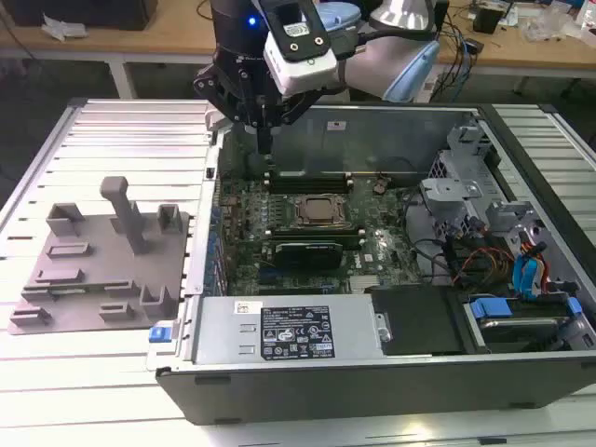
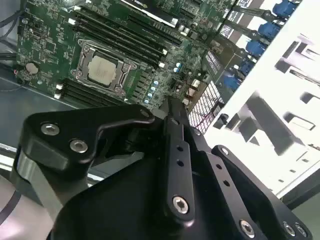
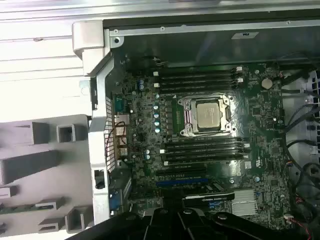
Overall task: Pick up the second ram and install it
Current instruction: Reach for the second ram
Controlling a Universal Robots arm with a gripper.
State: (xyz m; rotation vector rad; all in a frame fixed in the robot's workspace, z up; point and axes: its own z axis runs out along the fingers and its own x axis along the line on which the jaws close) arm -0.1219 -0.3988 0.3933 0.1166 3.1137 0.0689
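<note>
White slatted surface (image 1: 121, 140); wooden benches with cables behind. In the exterior view, an open computer case (image 1: 372, 396) sits mid-surface, with a grey holder tray (image 1: 93, 270) at its 9 o'clock and bare slats around both. The hand (image 1: 265, 140) hangs over the case's 11 o'clock corner, near the back wall, above the motherboard (image 1: 307, 251). In the second wrist view the hand (image 2: 170, 107) has its fingers together, with nothing seen between them. The second ram (image 3: 20, 208) looks to be the green strip lying in a tray slot, well apart from the hand. CPU socket (image 1: 321, 211) sits mid-board. Power supply (image 1: 289, 331) at 6 o'clock, drive cage (image 1: 484, 214) with cables at 3 o'clock, crowding that side.
</note>
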